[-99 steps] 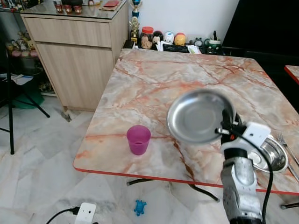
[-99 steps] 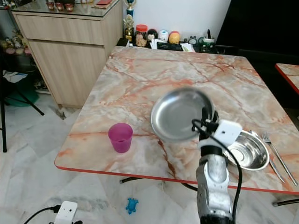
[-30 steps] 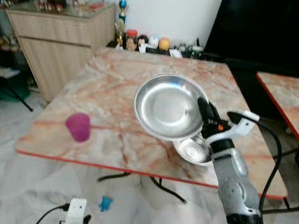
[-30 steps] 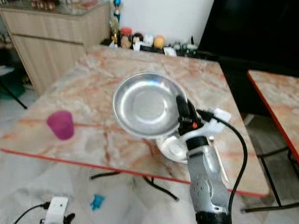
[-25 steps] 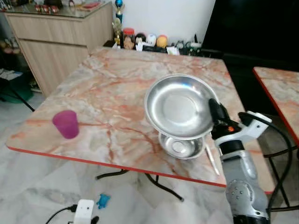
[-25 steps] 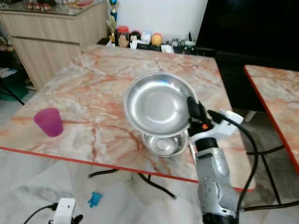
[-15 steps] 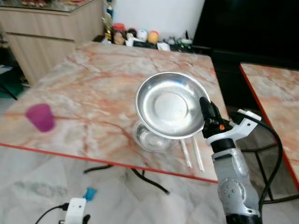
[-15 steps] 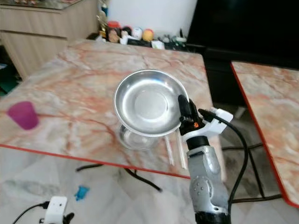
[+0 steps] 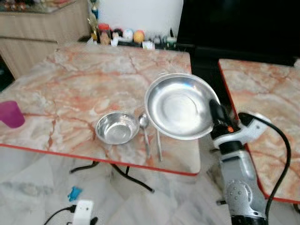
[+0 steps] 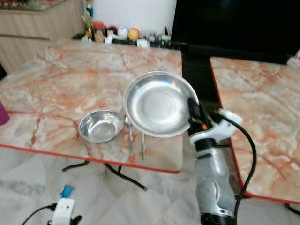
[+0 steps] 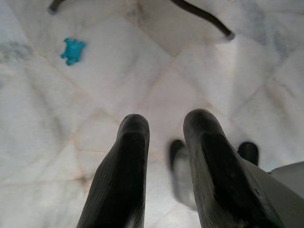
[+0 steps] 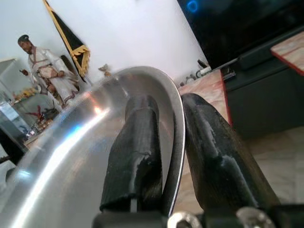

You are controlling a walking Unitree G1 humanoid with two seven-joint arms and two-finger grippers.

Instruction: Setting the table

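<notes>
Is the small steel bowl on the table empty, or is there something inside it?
Empty. The small steel bowl stands upright on the marble table, and its shiny bare bottom shows, with nothing lying in it.

Marble-patterned desk [image 9: 89, 75], red-edged: steel bowl [image 9: 116, 127] near front edge, spoon [image 9: 145, 125] and a second utensil [image 9: 158, 145] just beside it, purple cup [image 9: 10, 114] at left, jars and figurines [image 9: 123, 36] along back.

Bright, even indoor light; slight motion blur throughout.
</notes>
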